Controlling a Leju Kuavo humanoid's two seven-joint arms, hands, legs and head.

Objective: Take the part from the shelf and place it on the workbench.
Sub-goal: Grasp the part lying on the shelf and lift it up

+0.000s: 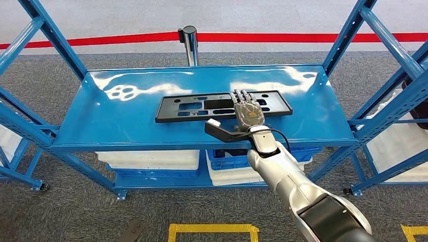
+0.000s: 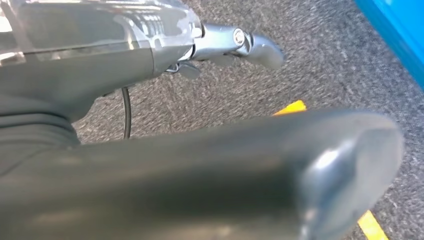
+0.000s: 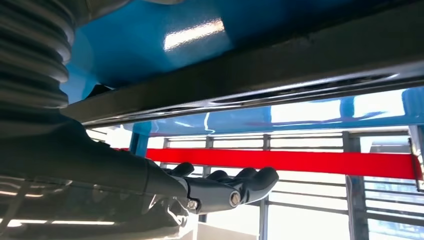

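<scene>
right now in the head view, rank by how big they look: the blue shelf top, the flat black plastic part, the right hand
1. Blue metal shelf top, clearly largest.
2. Flat black plastic part with cutouts.
3. Right hand, hovering above the part, smallest.

A grey speckled carpet (image 1: pixel 65 212) covers the floor, paler grey beyond a red belt (image 1: pixel 303 37) stretched across the top of the frame from a chrome post (image 1: pixel 190 43). Blue racks (image 1: pixel 30 101) stand at centre, left and right edges. Yellow tape (image 1: pixel 212 229) marks the floor at the bottom. White and blue bins (image 1: pixel 151 161) sit low at centre. Glare streaks the glossy blue surface.
</scene>
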